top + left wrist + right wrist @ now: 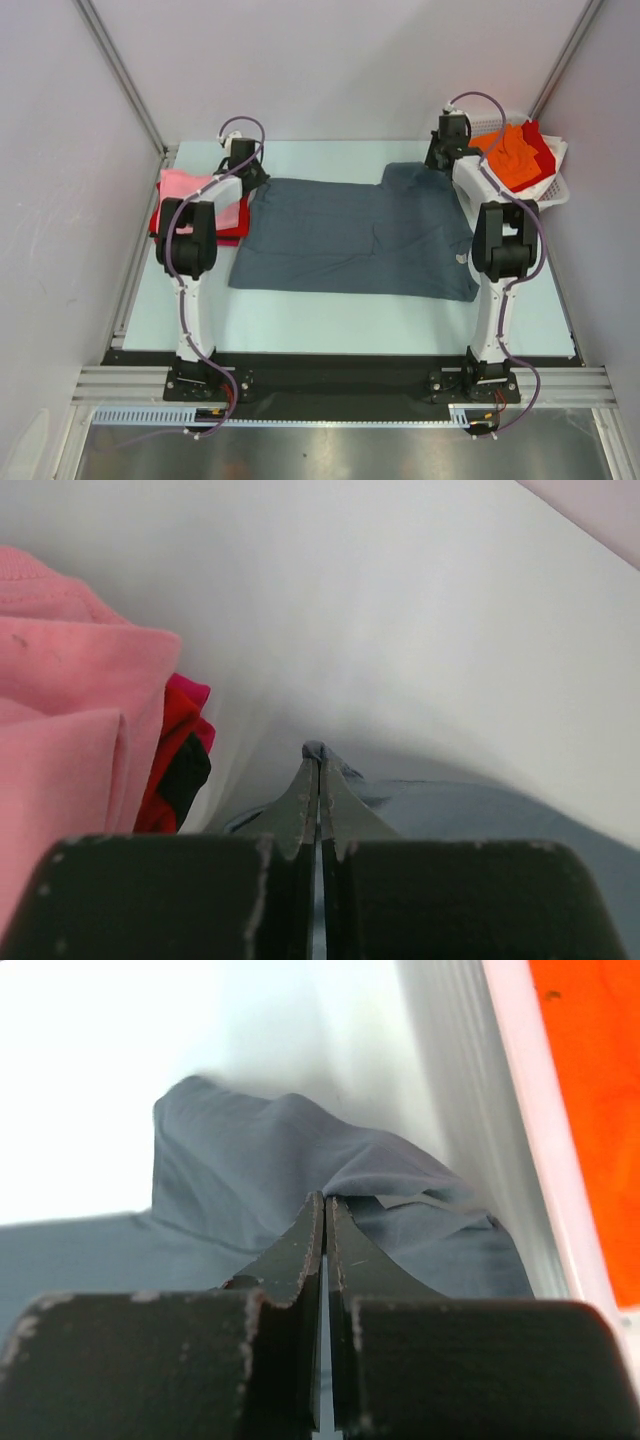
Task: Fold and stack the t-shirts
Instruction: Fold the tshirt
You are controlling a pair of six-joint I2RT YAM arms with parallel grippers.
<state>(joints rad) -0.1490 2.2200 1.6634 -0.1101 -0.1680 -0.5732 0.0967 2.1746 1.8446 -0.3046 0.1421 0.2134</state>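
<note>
A slate blue-grey t-shirt (350, 235) lies spread across the middle of the table. My left gripper (250, 175) is at its far left corner, jaws shut on a small pinch of the fabric (318, 750). My right gripper (440, 155) is at its far right corner, jaws shut on a raised fold of the shirt (250, 1160). A folded pink t-shirt (185, 185) lies on a red one (160, 222) just left of the left gripper; both show in the left wrist view, pink (70, 710) and red (175, 765). Orange and red t-shirts (515, 160) lie in the basket.
A white lattice basket (555, 190) stands at the far right, close beside the right gripper; its rim (540, 1140) and the orange cloth (590, 1110) show in the right wrist view. White walls enclose the table on the left, back and right.
</note>
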